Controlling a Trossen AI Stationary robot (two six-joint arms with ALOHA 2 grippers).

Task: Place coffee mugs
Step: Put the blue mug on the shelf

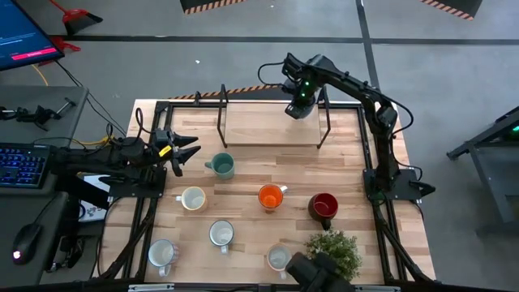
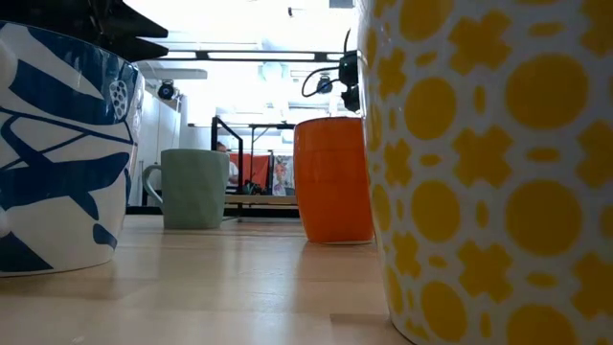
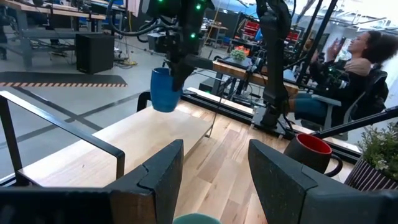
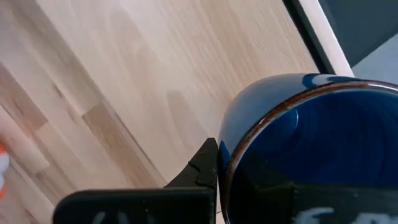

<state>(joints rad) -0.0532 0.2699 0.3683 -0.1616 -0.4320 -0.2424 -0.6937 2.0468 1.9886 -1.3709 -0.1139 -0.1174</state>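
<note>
My right gripper [image 1: 298, 104] is over the far raised wooden shelf [image 1: 272, 128], shut on the blue mug [image 3: 165, 89]. My left gripper [image 1: 183, 154] waits open at the table's left, just short of the teal green mug [image 1: 220, 165], whose rim [image 3: 196, 218] shows between its fingers. Standing on the table are the orange mug [image 1: 272, 196], the dark red mug [image 1: 323, 206] and several white mugs, among them one [image 1: 193, 198] and another [image 1: 221, 234]. The low view shows the orange mug [image 2: 333, 180] between a blue-patterned mug [image 2: 57, 144] and a yellow-patterned mug [image 2: 498, 163]. My right gripper holds the blue mug by its rim [image 4: 239, 146], coming from above and pointing down. One finger [image 4: 204, 167] lies against the outside of the wall; the other is inside the mug. The mug stays upright over the shelf; whether its base touches the board I cannot tell.
The shelf stands on thin black metal legs [image 1: 326, 130] along the table's far side. A green potted plant [image 1: 334, 250] sits at the near right. A seated person [image 3: 354, 62] is beyond the table's right edge. Bare wood lies between the shelf and the mug rows.
</note>
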